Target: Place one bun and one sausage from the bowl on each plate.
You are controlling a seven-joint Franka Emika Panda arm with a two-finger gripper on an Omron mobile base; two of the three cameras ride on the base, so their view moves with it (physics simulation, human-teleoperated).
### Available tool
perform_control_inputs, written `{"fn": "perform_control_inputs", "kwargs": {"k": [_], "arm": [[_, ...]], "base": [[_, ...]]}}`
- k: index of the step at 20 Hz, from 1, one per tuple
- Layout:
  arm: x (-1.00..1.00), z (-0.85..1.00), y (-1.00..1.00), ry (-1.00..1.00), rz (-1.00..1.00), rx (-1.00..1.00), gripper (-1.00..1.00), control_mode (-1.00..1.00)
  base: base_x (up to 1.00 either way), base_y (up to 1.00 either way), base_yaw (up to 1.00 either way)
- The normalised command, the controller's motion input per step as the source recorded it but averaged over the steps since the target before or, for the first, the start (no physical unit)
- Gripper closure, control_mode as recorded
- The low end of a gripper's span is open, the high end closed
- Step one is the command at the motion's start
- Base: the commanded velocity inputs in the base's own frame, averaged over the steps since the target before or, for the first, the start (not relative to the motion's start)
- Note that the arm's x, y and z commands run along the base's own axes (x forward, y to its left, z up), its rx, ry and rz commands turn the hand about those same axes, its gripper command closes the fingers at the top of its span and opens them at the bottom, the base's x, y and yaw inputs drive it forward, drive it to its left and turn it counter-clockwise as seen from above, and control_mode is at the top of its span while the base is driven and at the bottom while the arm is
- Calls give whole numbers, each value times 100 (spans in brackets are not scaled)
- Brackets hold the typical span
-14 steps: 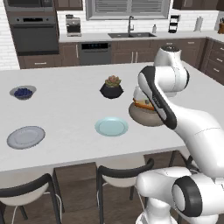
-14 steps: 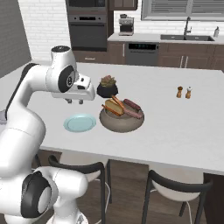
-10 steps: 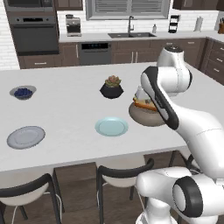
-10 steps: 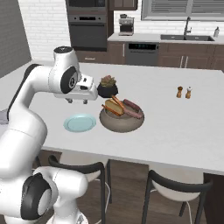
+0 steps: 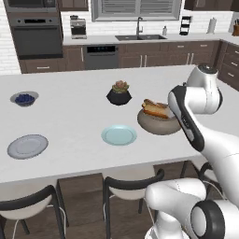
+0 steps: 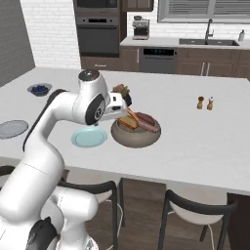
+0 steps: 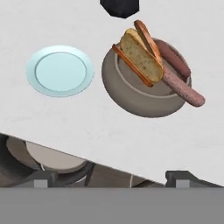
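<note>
the pincer (image 7: pixel 112 177) is hanging above the counter (image 7: pixel 78 118) edge with its jaws spread wide and nothing between them. the bowl (image 7: pixel 144 94) is sitting ahead of it and a little to one side in the hand view, with both buns (image 7: pixel 140 57) leaning on edge toward its far left rim and both sausages (image 7: pixel 181 89) lying to the right of them. the buns' long axes are running diagonally across that view (so the jaws are probably needing a wrist turn to straddle one). the teal plate (image 7: pixel 59 70) is lying just beside the bowl, bare; the grey plate (image 5: pixel 27 145) is lying well apart.
</note>
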Motion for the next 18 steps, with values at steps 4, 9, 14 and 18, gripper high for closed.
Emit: {"fn": "perform_control_inputs", "kwargs": {"k": [4,9,14,18], "arm": [[50,-21,-5,1,20,-27,-100,-100],[77,-16,-1,12,14,-8,-100,-100],[95,-5,-9,11,10,0,-100,-100],[95,-31,-1,12,7,-5,-100,-100]], "base": [[0,0,0],[0,0,0],[0,0,0],[0,0,0]]}}
